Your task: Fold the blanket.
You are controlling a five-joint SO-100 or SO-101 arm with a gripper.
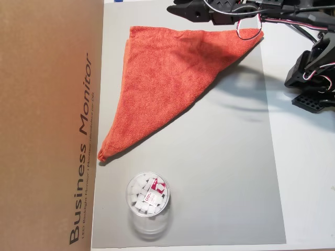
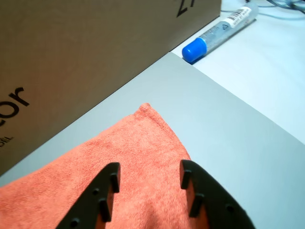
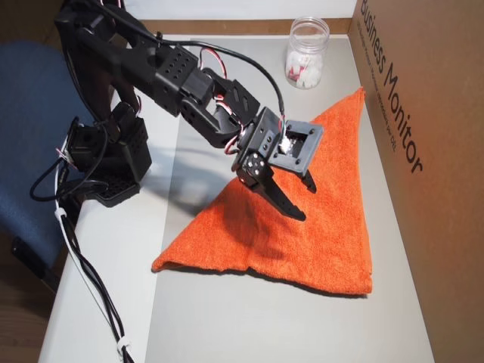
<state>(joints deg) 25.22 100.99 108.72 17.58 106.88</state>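
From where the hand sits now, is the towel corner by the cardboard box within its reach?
Probably yes: the open hand hovers over the towel, the corner lies just ahead, nothing lies between.

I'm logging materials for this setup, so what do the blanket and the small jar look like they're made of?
The blanket looks like terry cloth: matte orange-red with a nubby looped pile. The jar looks like clear plastic, though it could be glass; white pieces show through its glossy wall.

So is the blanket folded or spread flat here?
Folded: the blanket lies as a doubled triangle on the grey mat, end effector open above it.
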